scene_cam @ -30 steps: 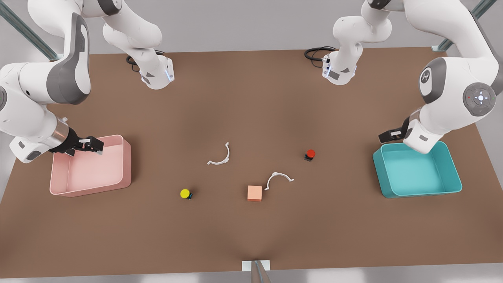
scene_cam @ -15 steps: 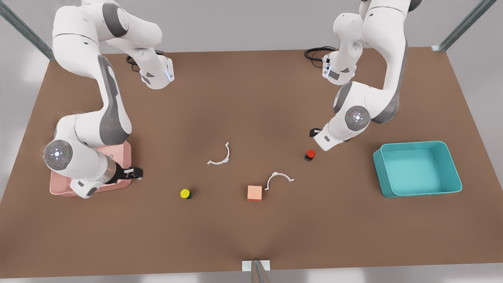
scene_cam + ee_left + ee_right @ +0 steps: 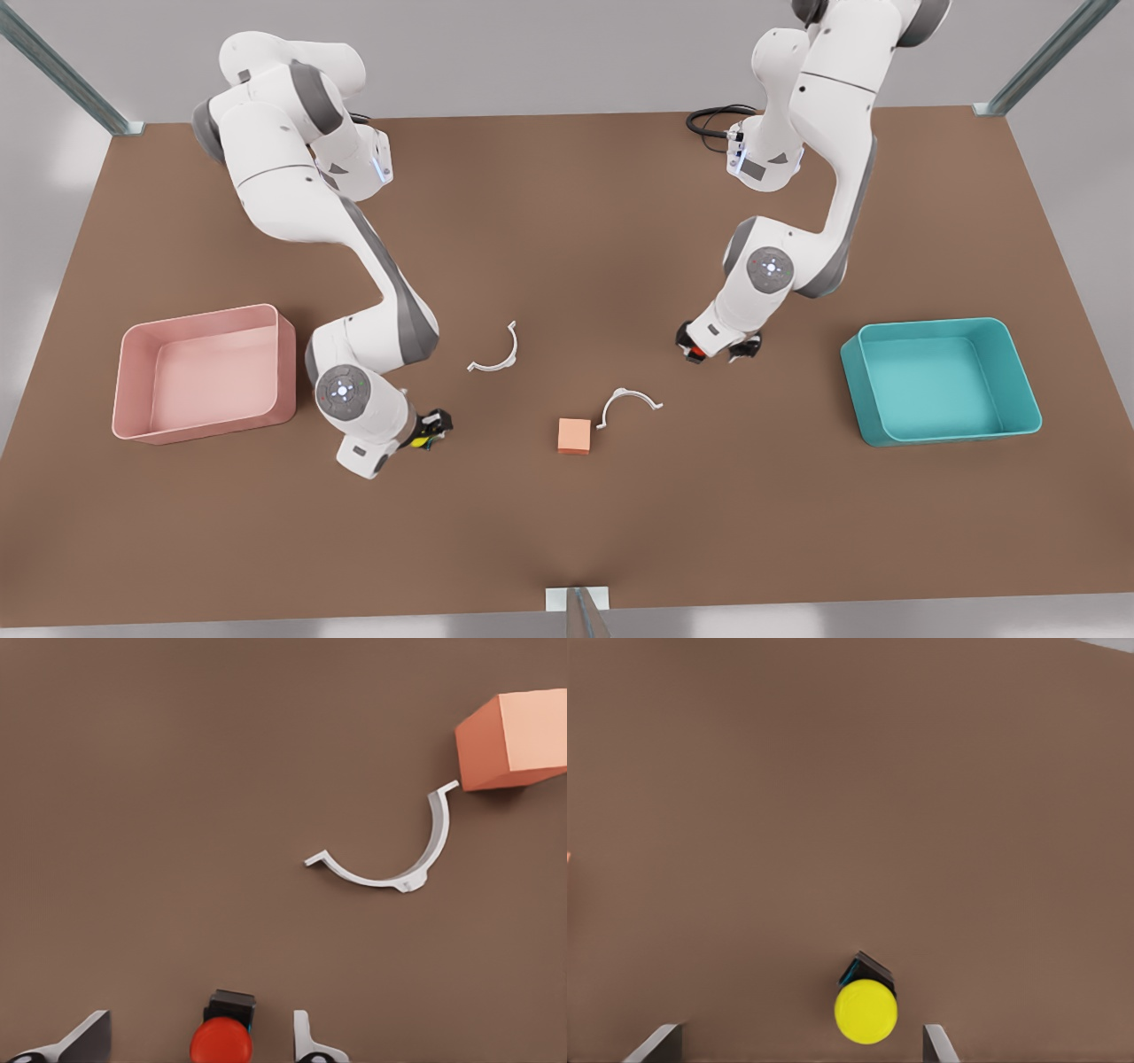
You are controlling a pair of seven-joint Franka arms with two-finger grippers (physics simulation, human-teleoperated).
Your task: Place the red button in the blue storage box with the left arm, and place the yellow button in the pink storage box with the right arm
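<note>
Across the flat brown table (image 3: 567, 221), two white jointed arms with grey joints are reaching down, each ending in a black two-finger claw. On the front view's right, the left gripper (image 3: 714, 347) is hanging with its fingers (image 3: 310, 1041) spread, one on each side of the red button (image 3: 221, 1042), a small round glossy cap on a squarish black base; I cannot see them touching it, and it is sitting on the table well apart from the blue storage box (image 3: 1010, 381), a teal tray of smooth plastic with rounded corners and low walls. On the front view's left, the right gripper (image 3: 427, 429) is likewise standing released, its fingers (image 3: 937, 1043) wide on both sides of the yellow button (image 3: 866, 1011), a round bright cap on a dark base, lying on the table near the pink storage box (image 3: 282, 354), a pale tray of the same shape. Between the arms, two thin white curved clips are lying on the table, one (image 3: 496, 352) nearer the yellow button, the other (image 3: 627, 403) just beside one matte orange-pink cube (image 3: 574, 435). Counted: two buttons, two trays, two clips, one cube.
</note>
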